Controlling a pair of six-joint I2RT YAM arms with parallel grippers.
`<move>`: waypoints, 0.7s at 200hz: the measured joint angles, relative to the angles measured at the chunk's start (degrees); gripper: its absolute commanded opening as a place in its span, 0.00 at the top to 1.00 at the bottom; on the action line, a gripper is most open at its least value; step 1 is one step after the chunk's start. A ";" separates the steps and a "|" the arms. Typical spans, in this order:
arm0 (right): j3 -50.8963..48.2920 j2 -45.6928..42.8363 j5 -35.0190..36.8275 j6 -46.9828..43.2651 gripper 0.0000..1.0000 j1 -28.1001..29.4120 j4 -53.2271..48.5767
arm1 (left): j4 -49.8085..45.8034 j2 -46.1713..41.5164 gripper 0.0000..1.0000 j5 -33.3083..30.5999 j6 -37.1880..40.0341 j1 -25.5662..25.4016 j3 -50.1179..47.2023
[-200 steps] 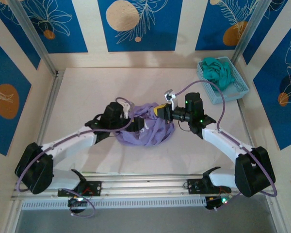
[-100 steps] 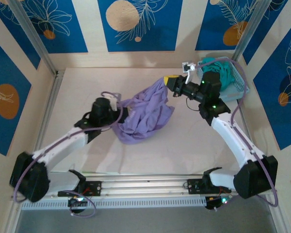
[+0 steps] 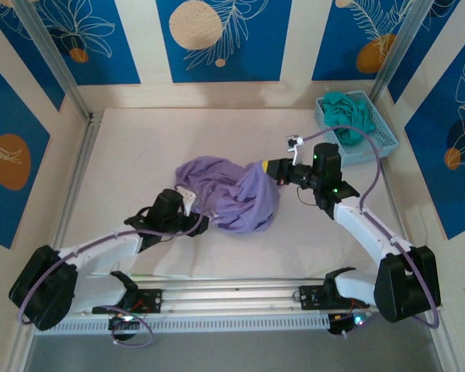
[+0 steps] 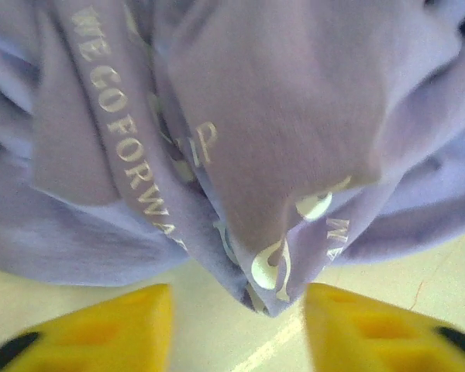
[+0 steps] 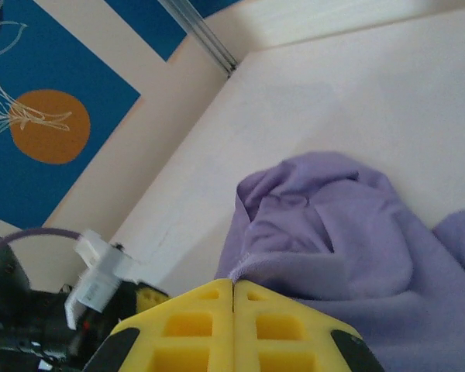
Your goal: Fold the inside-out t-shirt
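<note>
The inside-out t-shirt is a bunched lavender heap at the middle of the table, with white lettering on its folds. My right gripper is shut on a raised edge of the shirt at its right side; the wrist view shows the hem pinched between the closed yellow fingers and the cloth draping away below. My left gripper is at the shirt's near-left edge. It is open, and a printed fold tip hangs between the fingers without being gripped.
A light blue basket holding a teal garment stands at the back right corner. A metal rail runs along the table's left side. Bare tabletop lies left of and behind the shirt.
The right gripper swung the shirt up toward the back right, then came back down toward the centre. The left gripper drew nearer and partly closed, and the shirt now lies lower and wider.
</note>
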 measured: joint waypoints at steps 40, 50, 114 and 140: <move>-2.78 -3.13 -0.83 -0.68 1.00 0.00 -1.07 | -3.91 -0.76 0.34 -3.04 2.32 -0.50 8.37; -2.84 -3.69 -0.85 -0.81 1.00 0.00 -1.27 | -4.63 1.03 0.36 -3.82 3.26 -1.07 11.87; -2.84 -4.20 -1.03 -0.92 1.00 0.00 -1.51 | -8.55 17.18 0.52 -3.02 12.00 -5.51 27.43; -2.84 -4.42 -1.01 -1.14 1.00 -0.13 -1.97 | -10.29 23.12 0.52 -2.60 13.57 -5.51 30.32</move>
